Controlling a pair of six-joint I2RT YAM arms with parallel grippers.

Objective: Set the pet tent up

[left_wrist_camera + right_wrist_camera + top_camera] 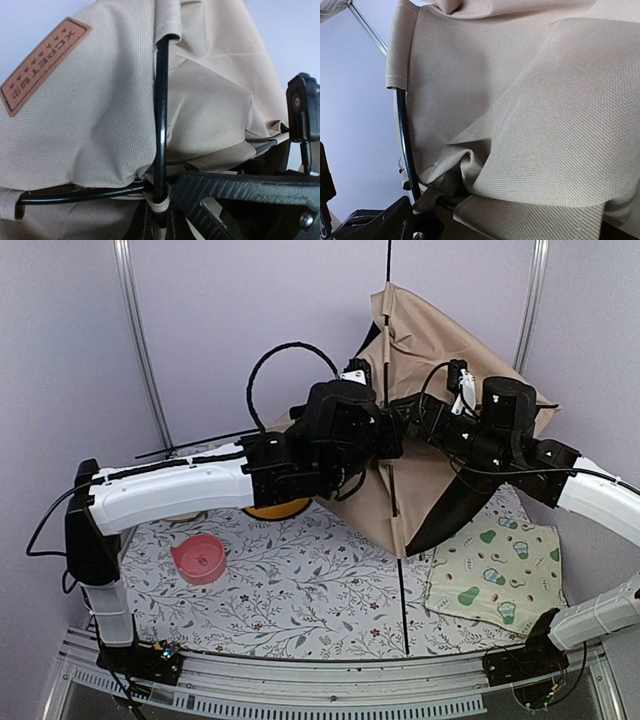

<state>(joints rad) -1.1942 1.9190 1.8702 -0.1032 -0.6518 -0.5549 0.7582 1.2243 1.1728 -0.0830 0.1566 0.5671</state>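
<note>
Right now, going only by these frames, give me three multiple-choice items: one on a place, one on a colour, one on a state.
1. Where does the pink bowl sit?
A. On the cream mat with green prints
B. On the floral mat, front left
C. Inside the tent

2. What colour is the tent's label patch?
A. Brown
B. Green
C. Blue

3. How is the pet tent?
A. Lying flat on the mat
B. Rolled in a bag
C. Upright at the back, fabric creased

Answers:
1 B: the pink bowl rests on the floral mat.
2 A: the left wrist view shows the label patch brown.
3 C: the pet tent stands up, folds showing.
</note>
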